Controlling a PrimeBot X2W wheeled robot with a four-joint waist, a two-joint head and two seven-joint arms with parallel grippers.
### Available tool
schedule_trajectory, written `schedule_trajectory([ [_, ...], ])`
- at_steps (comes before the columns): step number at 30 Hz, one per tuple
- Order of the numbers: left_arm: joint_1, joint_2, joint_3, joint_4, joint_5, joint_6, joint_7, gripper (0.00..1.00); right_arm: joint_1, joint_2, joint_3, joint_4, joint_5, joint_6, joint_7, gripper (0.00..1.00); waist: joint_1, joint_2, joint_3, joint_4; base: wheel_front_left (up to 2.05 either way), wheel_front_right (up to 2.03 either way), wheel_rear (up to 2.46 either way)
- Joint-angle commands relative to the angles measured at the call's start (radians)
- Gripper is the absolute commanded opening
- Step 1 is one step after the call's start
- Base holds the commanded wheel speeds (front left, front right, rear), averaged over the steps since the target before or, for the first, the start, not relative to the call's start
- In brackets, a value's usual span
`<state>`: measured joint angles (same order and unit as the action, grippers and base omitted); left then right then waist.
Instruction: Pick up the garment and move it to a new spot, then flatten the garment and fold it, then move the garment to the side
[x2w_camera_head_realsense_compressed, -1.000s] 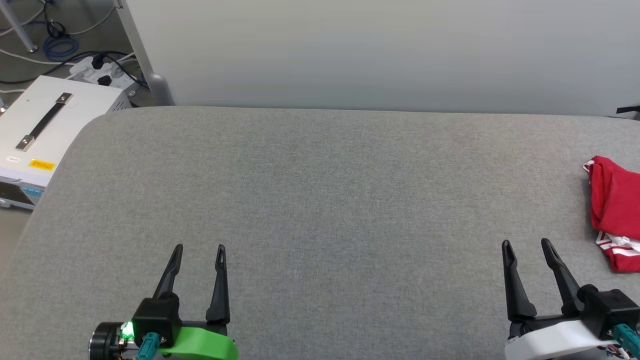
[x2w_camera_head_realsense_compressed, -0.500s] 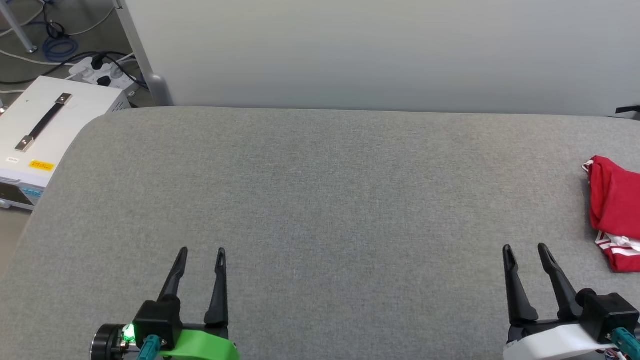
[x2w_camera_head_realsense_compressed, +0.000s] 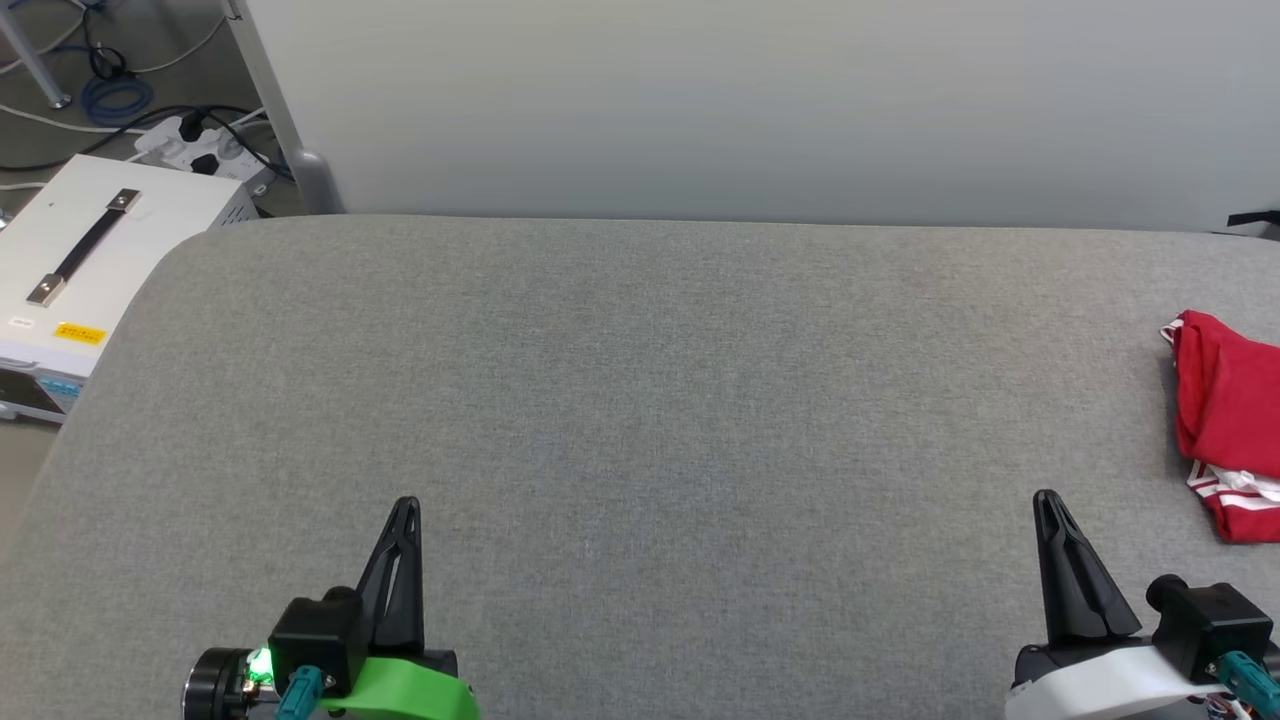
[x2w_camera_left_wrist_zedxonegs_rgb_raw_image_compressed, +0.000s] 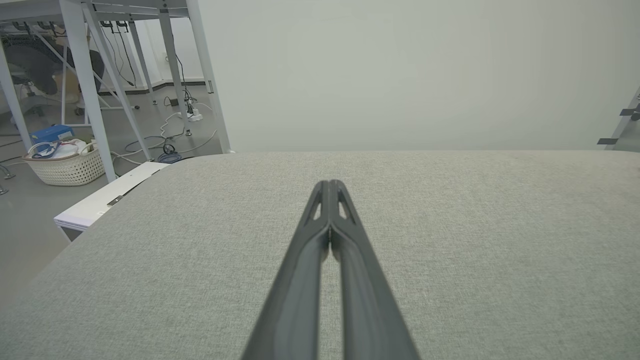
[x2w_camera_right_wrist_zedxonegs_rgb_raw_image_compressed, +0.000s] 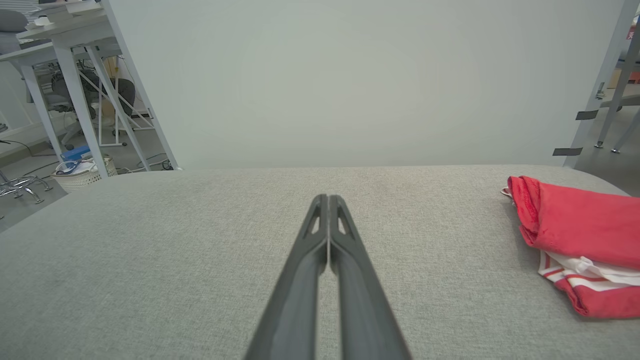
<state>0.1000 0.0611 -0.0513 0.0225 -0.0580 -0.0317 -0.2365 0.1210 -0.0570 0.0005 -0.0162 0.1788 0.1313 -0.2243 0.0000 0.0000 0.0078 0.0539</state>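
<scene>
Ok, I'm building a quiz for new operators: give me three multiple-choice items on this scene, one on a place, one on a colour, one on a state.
1. Where on the grey surface does the garment lie? A. centre B. far right C. far left
2. What colour is the band behind the left tool? A. white B. red C. green
3. How do the left tool and right tool stand? A. both open B. both shut, empty C. one shut on the garment
Answers: 1 B, it lies folded at the head view's right edge; 2 C, the band is green; 3 B, each tool's fingers meet with nothing between.
</scene>
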Motion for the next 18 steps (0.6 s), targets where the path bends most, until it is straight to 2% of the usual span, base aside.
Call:
schedule_trajectory([
  [1,-0.009,-0.001,0.004,-0.002,0.005,0.003,0.006,0.00,-0.011,0.001,0.000,0.001,-0.009,0.000,0.006,0.00,0.0000,0.0000,0.000,-0.001,0.00,0.00,0.00],
  [18,-0.024,-0.003,0.012,-0.005,0.014,0.007,0.044,0.00,-0.029,0.002,0.000,0.004,-0.037,0.000,0.042,0.00,0.0000,0.0000,-0.001,-0.009,0.00,0.00,0.00],
])
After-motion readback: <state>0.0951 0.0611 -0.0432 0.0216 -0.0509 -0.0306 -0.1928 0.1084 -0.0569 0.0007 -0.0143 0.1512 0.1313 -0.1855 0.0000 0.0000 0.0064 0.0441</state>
